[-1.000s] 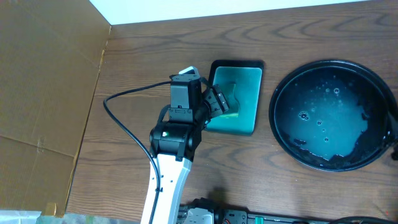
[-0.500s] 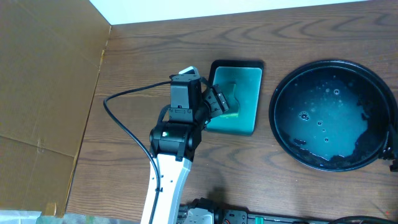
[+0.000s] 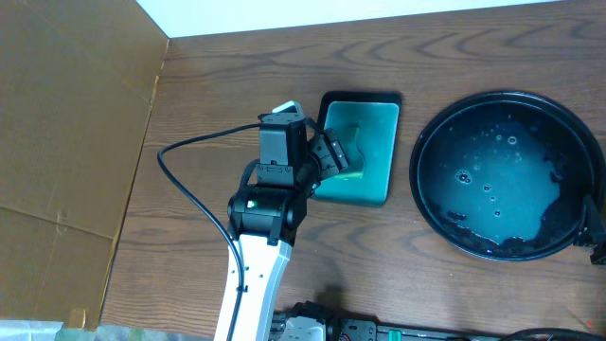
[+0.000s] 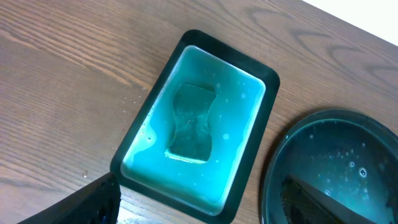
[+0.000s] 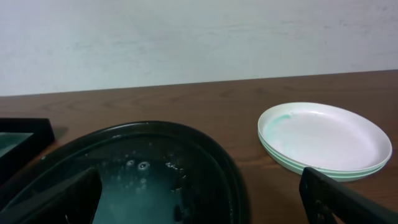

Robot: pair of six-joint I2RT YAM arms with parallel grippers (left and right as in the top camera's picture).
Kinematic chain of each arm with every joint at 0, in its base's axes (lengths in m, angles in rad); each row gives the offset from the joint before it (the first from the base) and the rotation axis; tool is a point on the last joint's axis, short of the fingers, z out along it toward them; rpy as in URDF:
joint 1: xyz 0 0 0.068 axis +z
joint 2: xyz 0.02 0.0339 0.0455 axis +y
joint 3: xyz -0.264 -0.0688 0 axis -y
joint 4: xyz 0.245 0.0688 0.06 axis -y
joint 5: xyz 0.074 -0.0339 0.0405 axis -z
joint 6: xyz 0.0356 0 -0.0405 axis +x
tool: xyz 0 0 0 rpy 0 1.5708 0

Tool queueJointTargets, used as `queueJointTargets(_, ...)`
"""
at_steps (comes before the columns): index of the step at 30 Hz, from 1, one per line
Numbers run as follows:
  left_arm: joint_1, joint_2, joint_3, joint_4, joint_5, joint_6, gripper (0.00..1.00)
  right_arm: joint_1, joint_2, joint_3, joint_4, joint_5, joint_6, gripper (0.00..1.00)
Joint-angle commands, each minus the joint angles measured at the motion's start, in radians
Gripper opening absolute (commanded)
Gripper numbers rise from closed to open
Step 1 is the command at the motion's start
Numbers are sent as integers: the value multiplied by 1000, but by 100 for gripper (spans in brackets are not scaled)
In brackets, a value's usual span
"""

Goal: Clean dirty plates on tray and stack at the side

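Item count: one tray point(image 3: 415, 175), one plate stack point(image 5: 323, 138), one teal dish point(image 3: 379, 195), one sponge point(image 4: 193, 122).
My left gripper point(image 3: 337, 156) and right gripper point(image 5: 202, 208) both stand wide, empty.

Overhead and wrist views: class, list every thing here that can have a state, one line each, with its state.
tray, wet, dotted with droplets, no plates on it
plates, stacked on the table beside the tray
teal dish, filled with blue-green liquid
sponge, lying flat in the teal dish, soaked
left claw, open, over the teal dish, holding nothing
right claw, open, at the tray's edge, holding nothing
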Motion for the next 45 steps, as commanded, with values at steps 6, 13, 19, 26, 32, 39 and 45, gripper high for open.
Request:
queueJointTargets(6, 2, 5, 20, -3, -8, 3, 82, 7, -6, -2, -4, -1, -24, 99)
queueJointTargets(13, 2, 5, 20, -3, -8, 3, 82, 7, -6, -2, -4, -1, -24, 99)
queueJointTargets(19, 2, 6, 20, -3, -8, 3, 82, 7, -6, -2, -4, -1, -24, 99)
queueJointTargets(26, 3, 6, 20, -122, -8, 3, 82, 7, -6, -2, -4, -1, -24, 99)
queueJointTargets(32, -2, -14, -2, -137, -3, 150, 83, 7, -6, -2, -4, -1, -24, 99)
queueJointTargets(39, -1, -276, -239, -74, 58, 377, 82, 7, -6, -2, -4, -1, -24, 99)
queueJointTargets(45, -2, -664, -532, 135, 168, 552, 83, 7, -6, -2, -4, -1, -24, 99)
